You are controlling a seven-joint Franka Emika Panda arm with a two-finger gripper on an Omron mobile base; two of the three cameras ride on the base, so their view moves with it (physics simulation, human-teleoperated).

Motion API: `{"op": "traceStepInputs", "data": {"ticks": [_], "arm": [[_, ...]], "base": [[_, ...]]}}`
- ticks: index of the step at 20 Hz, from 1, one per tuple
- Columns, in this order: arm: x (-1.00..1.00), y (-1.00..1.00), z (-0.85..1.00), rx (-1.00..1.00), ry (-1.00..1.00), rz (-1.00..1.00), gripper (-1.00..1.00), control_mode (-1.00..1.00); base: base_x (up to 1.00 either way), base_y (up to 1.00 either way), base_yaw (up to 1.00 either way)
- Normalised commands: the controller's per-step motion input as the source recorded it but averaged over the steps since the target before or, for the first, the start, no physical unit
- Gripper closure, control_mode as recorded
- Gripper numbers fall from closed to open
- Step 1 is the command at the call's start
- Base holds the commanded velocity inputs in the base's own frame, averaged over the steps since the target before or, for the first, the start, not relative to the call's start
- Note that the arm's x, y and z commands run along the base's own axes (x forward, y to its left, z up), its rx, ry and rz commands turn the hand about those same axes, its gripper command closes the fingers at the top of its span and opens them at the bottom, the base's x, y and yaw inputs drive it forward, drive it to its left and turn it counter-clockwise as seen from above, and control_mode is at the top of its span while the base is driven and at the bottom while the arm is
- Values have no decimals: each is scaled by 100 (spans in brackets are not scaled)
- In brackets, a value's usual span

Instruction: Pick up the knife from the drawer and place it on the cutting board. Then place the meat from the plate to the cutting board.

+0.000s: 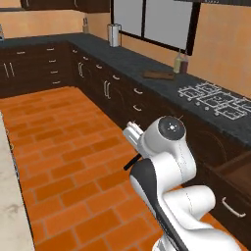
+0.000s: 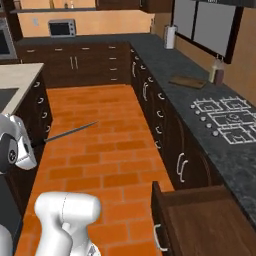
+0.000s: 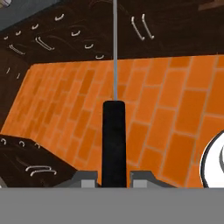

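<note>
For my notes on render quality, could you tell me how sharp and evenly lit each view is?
Left base view: soft, flat light, no glare. Right base view: the knife reads as a thin line over the floor. Hand view: the pincer is shut on its black handle, blade thin and faint.

Both base views look down the counter [image 1: 147,63]; hand view faces the floor [image 3: 175,100] closely.

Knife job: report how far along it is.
Done: the drawer stands open and the knife is out of it. In hand: the gripper is shut on the knife's black handle, over the brick floor. Left: set it on the cutting board, then move the meat.
</note>
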Motion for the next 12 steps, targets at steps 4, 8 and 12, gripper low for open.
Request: {"op": "traceStepInputs", "data": {"ticks": [4,8,12], "arm": [[0,0,0,0,0,0,100,100],[0,0,0,0,0,0,100,100],[0,0,0,0,0,0,100,100]], "base": [[100,0,1],[100,34,-34],[100,70,-62]]}}
